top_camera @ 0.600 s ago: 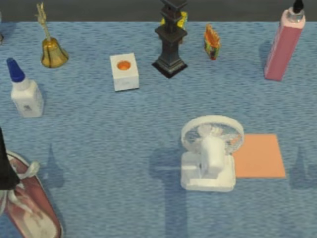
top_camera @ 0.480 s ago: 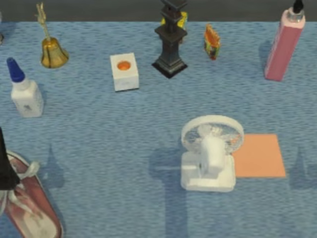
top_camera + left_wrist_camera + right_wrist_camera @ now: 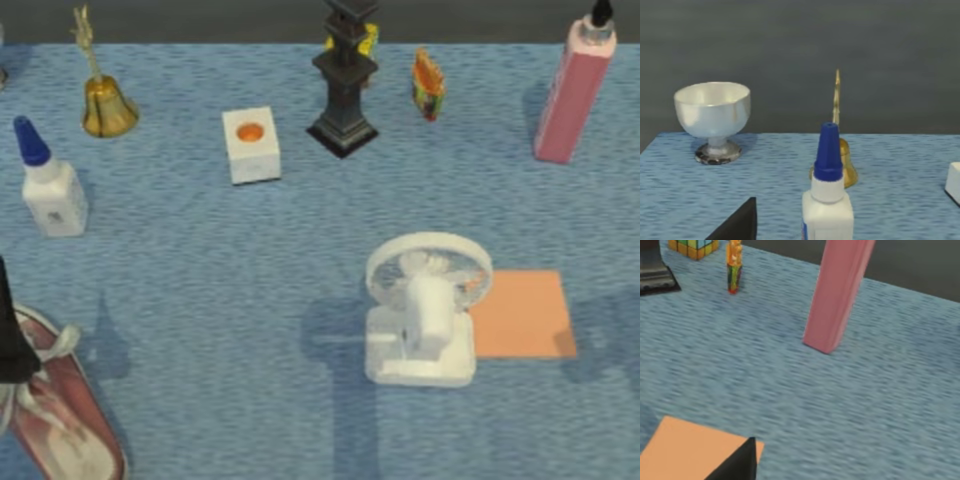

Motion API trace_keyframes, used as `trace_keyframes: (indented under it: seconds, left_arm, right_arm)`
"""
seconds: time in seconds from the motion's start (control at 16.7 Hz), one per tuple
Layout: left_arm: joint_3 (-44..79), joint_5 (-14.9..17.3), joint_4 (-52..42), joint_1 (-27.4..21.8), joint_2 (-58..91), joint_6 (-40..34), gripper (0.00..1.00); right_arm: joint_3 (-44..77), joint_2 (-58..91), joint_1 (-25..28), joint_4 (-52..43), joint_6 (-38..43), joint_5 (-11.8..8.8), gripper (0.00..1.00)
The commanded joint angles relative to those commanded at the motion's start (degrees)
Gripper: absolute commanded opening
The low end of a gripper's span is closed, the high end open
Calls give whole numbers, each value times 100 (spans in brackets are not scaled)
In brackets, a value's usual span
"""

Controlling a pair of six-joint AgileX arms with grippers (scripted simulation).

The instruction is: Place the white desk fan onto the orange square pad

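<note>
At the lower left of the top view a dark part of the left arm (image 3: 10,340) stands over a reddish shoe (image 3: 60,420), parked well apart from the work; its hand is not to be seen, so whether it is released or clenched cannot be told. The right hand does not show in the top view either, only a dark tip (image 3: 737,465) at the bottom of the right wrist view, just above a corner of the orange square pad (image 3: 690,450), and its state cannot be told. The white desk fan (image 3: 425,310) stands upright at lower centre right on the blue bench (image 3: 220,290), its base just beside the left edge of the pad (image 3: 525,315), apparently touching it, and not yet on it. The likely trouble from here: the fan is top-heavy with a round cage head, so a grasp taken high or off centre could tip it, and a low approach could push the thin pad aside. Farther off, toward the upper frame, stand a white glue bottle with blue cap (image 3: 50,185), a brass bell (image 3: 105,105), a white cube with an orange hole (image 3: 250,145), a dark pedestal figure (image 3: 345,95), a small orange figure (image 3: 428,85) and a tall pink bottle (image 3: 575,90); a wide swing of the right arm could knock the pink bottle over
</note>
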Motion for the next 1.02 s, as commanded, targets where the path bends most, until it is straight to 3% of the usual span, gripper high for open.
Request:
trace_keyframes:
  seconds: [0.66, 1.02]
  left_arm:
    - [0, 0, 0, 0, 0, 0, 100]
    - [0, 0, 0, 0, 0, 0, 100]
  right_arm:
    - [6510, 6560, 1899, -4234, -2553, -31, 100]
    - [8758, 9075, 2664, -6070, -3611, -19, 100]
